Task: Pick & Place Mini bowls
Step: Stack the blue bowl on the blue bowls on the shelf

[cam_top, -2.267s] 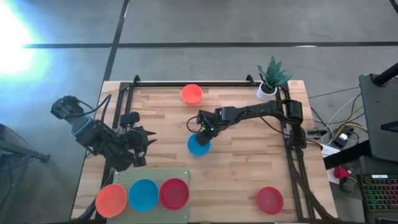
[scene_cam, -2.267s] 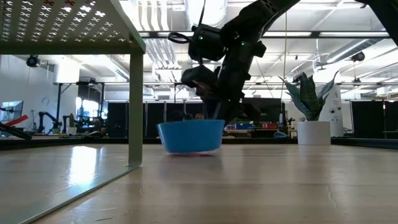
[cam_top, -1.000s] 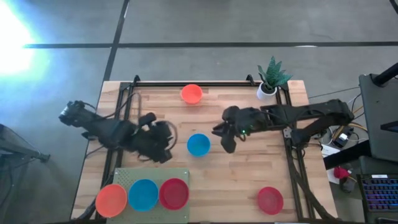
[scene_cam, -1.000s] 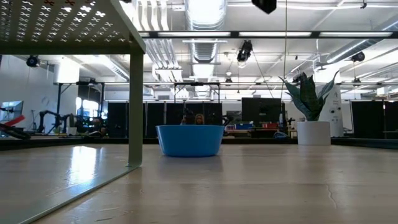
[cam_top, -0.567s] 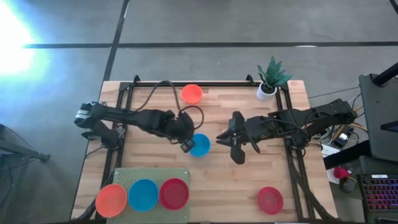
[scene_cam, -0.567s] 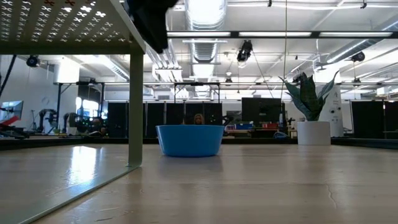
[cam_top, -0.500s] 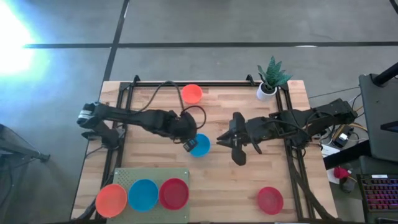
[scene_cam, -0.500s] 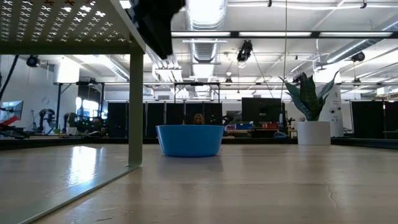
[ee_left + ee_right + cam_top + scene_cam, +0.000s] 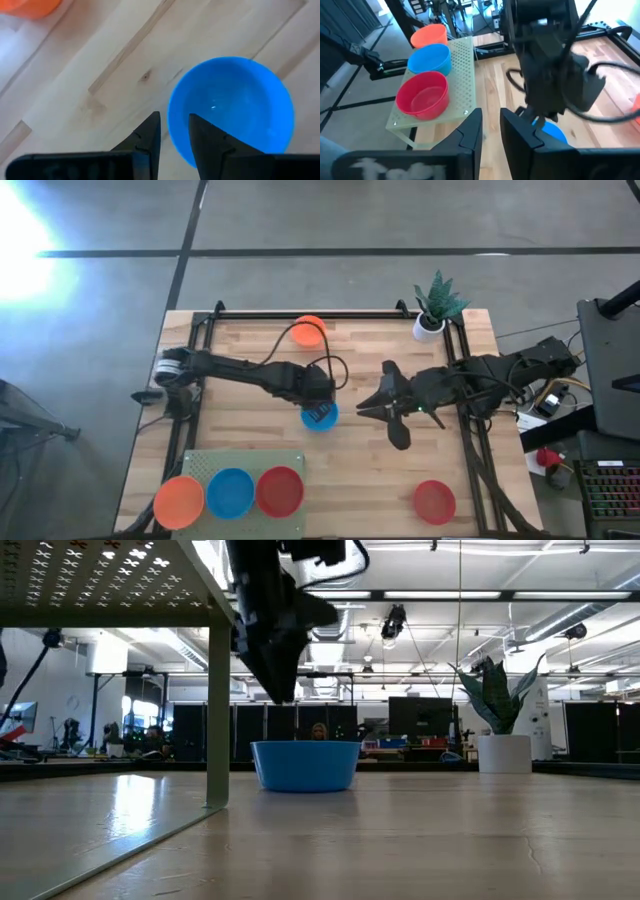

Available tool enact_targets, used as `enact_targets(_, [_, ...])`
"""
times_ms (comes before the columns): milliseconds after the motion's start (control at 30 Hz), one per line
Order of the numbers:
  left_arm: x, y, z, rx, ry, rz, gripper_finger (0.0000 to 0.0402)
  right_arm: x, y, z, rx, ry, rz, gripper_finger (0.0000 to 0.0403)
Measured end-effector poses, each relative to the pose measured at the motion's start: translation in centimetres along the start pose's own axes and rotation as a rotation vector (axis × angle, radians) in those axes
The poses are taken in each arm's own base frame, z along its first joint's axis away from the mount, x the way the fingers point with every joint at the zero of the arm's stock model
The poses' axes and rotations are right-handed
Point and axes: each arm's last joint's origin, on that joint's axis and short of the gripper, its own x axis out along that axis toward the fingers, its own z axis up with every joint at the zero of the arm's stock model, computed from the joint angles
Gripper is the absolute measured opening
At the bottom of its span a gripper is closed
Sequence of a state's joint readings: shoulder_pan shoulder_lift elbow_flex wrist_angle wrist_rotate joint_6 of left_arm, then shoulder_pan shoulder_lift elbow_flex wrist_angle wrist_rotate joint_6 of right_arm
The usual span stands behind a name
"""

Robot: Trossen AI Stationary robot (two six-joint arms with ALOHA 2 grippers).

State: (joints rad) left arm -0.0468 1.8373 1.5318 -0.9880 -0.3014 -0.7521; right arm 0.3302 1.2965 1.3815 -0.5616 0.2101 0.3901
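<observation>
A blue mini bowl [image 9: 320,416] stands on its base at the table's middle; it also shows in the low view [image 9: 305,765]. My left gripper [image 9: 318,402] hangs above the bowl's left rim [image 9: 172,117], open by a narrow gap, its tips [image 9: 280,690] clear of the bowl. My right gripper [image 9: 372,408] is open by a narrow gap and empty, to the right of the bowl. An orange bowl [image 9: 308,330] sits at the far edge and a red bowl [image 9: 434,500] at the near right. An orange [image 9: 179,501], a blue [image 9: 231,492] and a red bowl [image 9: 280,489] sit on a perforated shelf [image 9: 240,463].
The raised perforated shelf stands at the near left on legs [image 9: 217,710]. A white pot with a green plant [image 9: 430,325] stands at the far right corner. Black frame rails [image 9: 200,340] run along the table's left, far and right sides.
My left gripper has swung from the table's left side toward the right, over the blue bowl, and has come down closer to it. My right gripper has drawn back toward the table's right edge. The blue bowl has stayed in place.
</observation>
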Motion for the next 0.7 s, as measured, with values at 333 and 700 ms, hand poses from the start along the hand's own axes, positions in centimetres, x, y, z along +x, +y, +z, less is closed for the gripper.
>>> enact_targets(333, [3.2, -0.6, 0.0, 0.038, 0.047, 0.046, 0.0094, -0.3, 0.0, 0.1, 0.004, -0.007, 0.001, 0.0065])
enact_targets(700, [5.7, -0.7, 0.1, 0.069, 0.083, 0.078, 0.0094, -0.3, 0.0, 0.1, 0.004, -0.008, 0.001, 0.0061])
